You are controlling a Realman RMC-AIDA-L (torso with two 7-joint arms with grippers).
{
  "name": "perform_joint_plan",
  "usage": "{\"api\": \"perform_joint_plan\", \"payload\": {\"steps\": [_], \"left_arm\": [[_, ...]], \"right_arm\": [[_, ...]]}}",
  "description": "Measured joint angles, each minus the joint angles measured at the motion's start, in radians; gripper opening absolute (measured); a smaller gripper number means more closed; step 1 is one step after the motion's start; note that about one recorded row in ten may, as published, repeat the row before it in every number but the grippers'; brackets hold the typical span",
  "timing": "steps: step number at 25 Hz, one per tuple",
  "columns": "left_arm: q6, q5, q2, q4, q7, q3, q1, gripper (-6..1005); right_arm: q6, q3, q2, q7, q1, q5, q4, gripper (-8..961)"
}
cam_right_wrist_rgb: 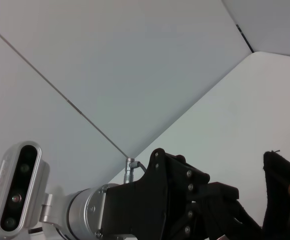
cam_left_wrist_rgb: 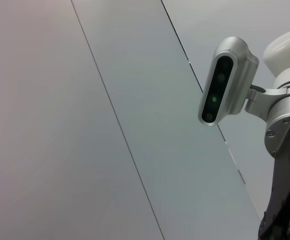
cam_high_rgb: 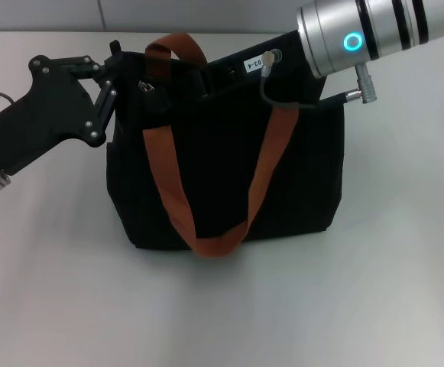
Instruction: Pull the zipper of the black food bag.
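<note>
The black food bag [cam_high_rgb: 229, 176] stands upright in the middle of the table, with its rust-orange strap handles [cam_high_rgb: 168, 176] draped down its front. A small silver glint that may be the zipper [cam_high_rgb: 146, 87] shows on the top edge near the bag's left corner. My left gripper [cam_high_rgb: 113, 80] is against that top left corner. It also appears in the right wrist view as the left gripper [cam_right_wrist_rgb: 224, 200], close beside the bag's corner [cam_right_wrist_rgb: 282, 190]. My right gripper [cam_high_rgb: 222, 73] reaches in over the bag's top from the right, dark against the black fabric.
The bag stands on a white table [cam_high_rgb: 374, 306] with bare surface in front and on both sides. The right arm's silver forearm [cam_high_rgb: 374, 30] crosses above the bag's right end. The left wrist view holds only wall panels, a wrist camera [cam_left_wrist_rgb: 224, 80] and part of the right arm with its black gripper.
</note>
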Motion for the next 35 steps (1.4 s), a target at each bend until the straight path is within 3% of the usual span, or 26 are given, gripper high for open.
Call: {"api": "perform_joint_plan", "payload": {"steps": [35], "left_arm": [[0.001,0.000,0.002,0.000,0.011,0.002,0.021,80]], "right_arm": [[-0.007,-0.012,-0.003,0.002,0.002,-0.029,-0.049,9]]}}
